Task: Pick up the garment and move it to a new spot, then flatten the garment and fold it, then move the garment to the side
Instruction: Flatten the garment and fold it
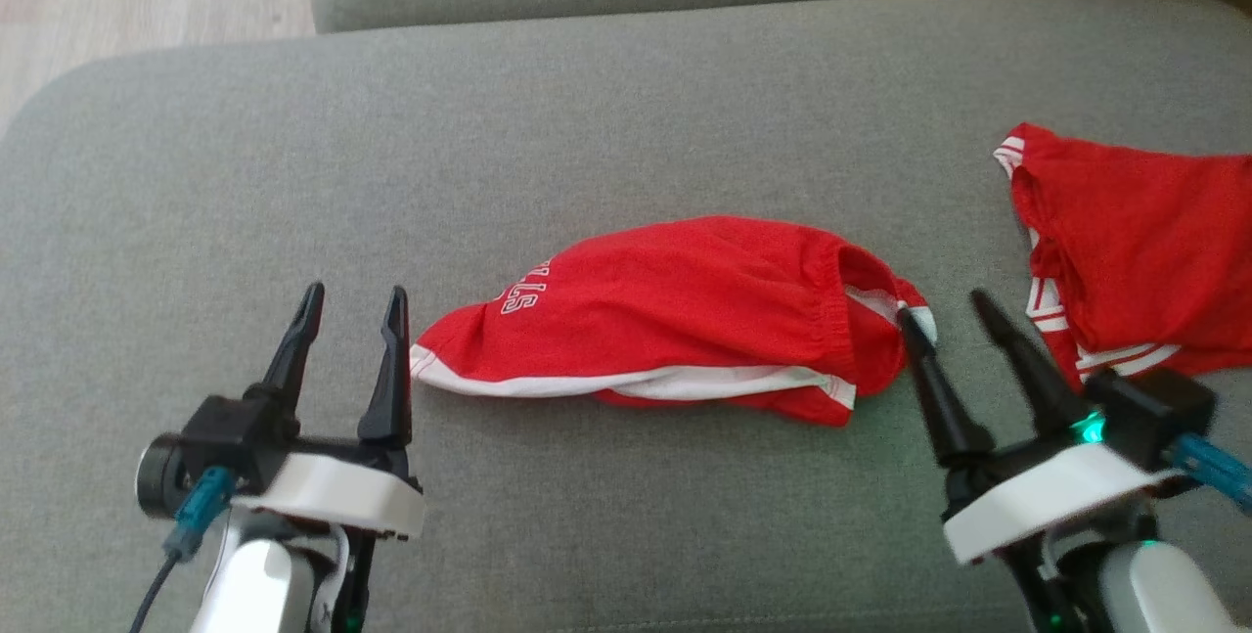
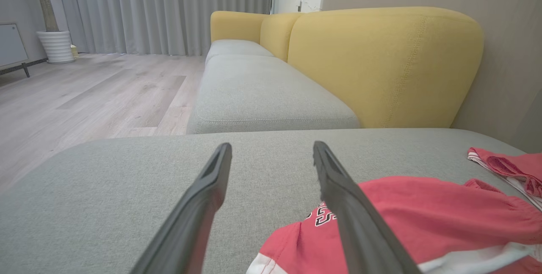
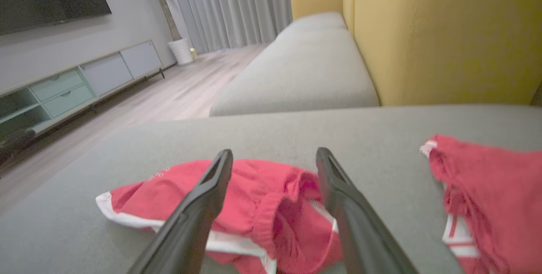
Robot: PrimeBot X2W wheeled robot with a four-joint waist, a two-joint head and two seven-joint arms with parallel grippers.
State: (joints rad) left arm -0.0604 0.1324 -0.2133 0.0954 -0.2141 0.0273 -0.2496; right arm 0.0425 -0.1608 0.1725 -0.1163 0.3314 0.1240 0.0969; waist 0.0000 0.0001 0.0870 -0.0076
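Shorts (image 1: 675, 305) lie bunched mid-sofa (image 1: 293, 173), with the left gripper (image 1: 354, 293) and right gripper (image 1: 941, 307) open at either end. Flattening seems next, I think: grip both ends and pull apart.

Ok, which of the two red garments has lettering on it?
The middle garment: it has white lettering near its left end. The right garment has white stripes but no visible lettering.

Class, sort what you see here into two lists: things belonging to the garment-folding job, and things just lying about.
Job: red shorts in the middle; left hand and right hand, both open; grey seat cushion under them.
Lying about: second red garment at the right; yellow backrest; white plant pot; TV cabinet.
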